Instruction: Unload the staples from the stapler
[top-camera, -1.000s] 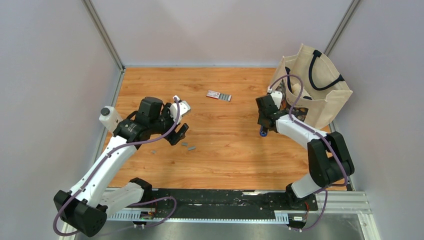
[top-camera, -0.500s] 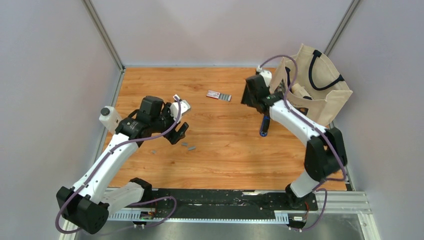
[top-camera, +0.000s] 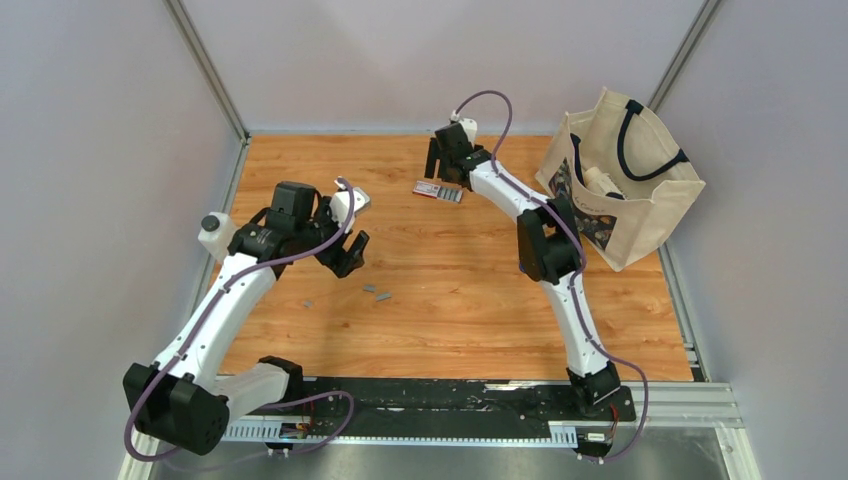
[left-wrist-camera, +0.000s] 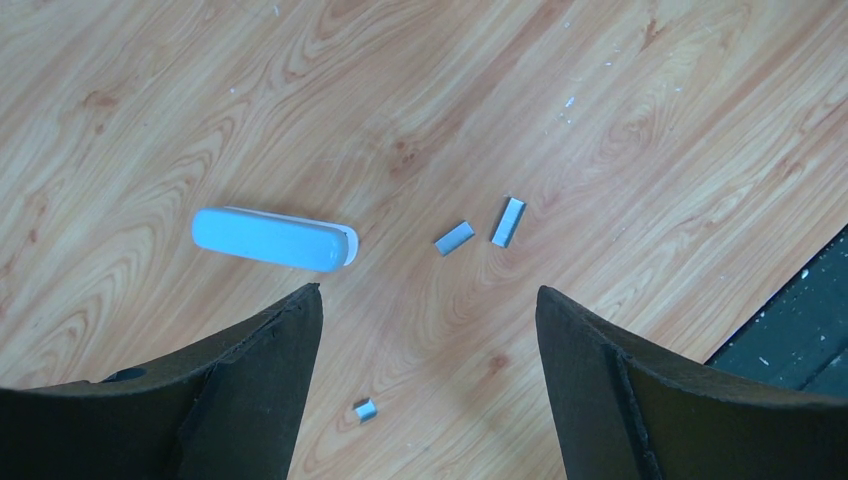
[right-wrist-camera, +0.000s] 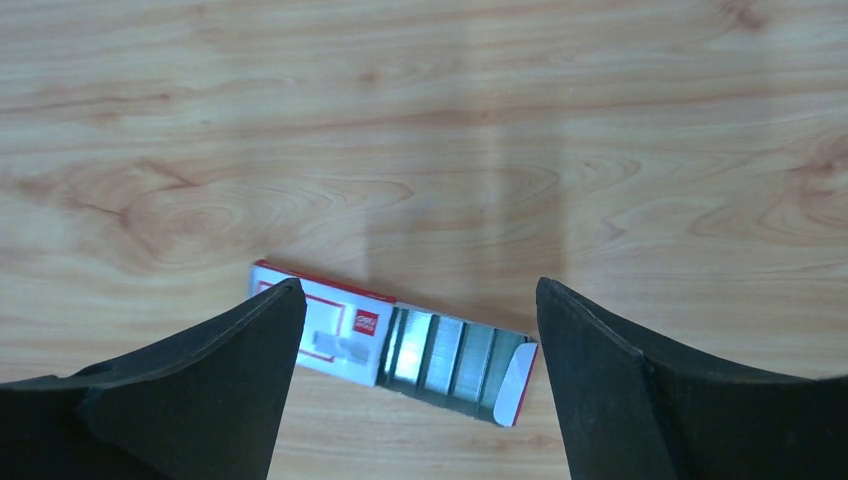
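**Both grippers wide and empty; stapler lies by the loose strips**

The stapler (left-wrist-camera: 275, 238), which shows as a pale-blue bar with a white end in the left wrist view, lies flat on the table (top-camera: 450, 290). It is toward the left edge, about midway between near and far. In the top view the arm above hides it.

The left gripper (left-wrist-camera: 428, 295) hangs over it spread wide, holding nothing. The stapler sits just beyond the tip of one finger. I judge this a hover, placed either to pick the bar up or to clear it.

The loose staples (left-wrist-camera: 455, 238) lie just beside the stapler, apart from it. There are two short strips close together and one small fragment nearer the gripper, three pieces in all. With them out on the wood, the unloading looks largely done. The stapler is shut, so I cannot tell whether more staples remain inside.

The right gripper (right-wrist-camera: 420, 290) is stretched out to the middle of the far edge. It is also wide and empty, and it straddles from above one red-and-white box (right-wrist-camera: 325, 335).

The box tray is slid out, showing the boxed staples (right-wrist-camera: 450, 355). These are several silver rows, perhaps four. The gripper's stance suggests it is lined up to grasp the box.

One bag (top-camera: 625, 190) stands at the far right corner.
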